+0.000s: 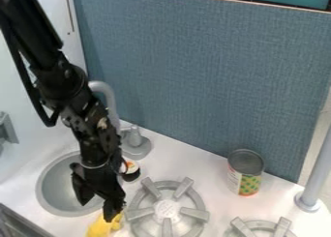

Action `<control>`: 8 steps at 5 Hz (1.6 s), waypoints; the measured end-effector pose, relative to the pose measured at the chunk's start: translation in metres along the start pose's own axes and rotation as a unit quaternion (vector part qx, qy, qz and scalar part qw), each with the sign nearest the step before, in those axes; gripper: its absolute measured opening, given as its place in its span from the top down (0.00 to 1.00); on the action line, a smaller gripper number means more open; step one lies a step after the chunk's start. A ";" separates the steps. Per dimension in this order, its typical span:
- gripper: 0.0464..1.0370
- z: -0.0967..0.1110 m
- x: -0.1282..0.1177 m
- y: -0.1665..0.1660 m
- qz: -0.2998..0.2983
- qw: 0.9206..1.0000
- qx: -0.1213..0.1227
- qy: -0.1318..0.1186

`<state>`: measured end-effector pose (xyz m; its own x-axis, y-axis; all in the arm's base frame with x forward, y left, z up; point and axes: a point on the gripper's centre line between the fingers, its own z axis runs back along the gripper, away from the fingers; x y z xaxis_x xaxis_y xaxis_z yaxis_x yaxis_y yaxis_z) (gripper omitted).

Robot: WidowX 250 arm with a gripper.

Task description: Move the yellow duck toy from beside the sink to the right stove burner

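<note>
A lumpy yellow thing (99,228) lies near the angular black pincer (96,213), spread wide over a smooth, round sink (57,190).

We see an all-black arm (65,81) with a long, smooth upper link and bulky joints below it. A thick black cable (26,79) loops down its side. Pale flecks and small round screw-like spots dot the lower links, and a thin light ring circles the wrist (95,156). Our gripper (96,212) has matte black, angular, tapering fingers.
</note>
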<state>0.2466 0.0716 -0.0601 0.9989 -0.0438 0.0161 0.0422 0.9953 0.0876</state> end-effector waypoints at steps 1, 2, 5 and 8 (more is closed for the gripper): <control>0.04 -0.019 -0.006 0.002 0.013 0.999 -0.001 0.029; 0.04 -0.045 -0.011 -0.002 0.017 0.998 -0.010 0.060; 0.60 -0.022 -0.012 -0.019 0.060 0.998 -0.034 0.012; 0.90 0.088 0.007 -0.133 -0.006 0.986 -0.114 -0.123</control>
<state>0.2463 -0.0683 0.0163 0.9647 -0.0477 0.2591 0.0852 0.9871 -0.1355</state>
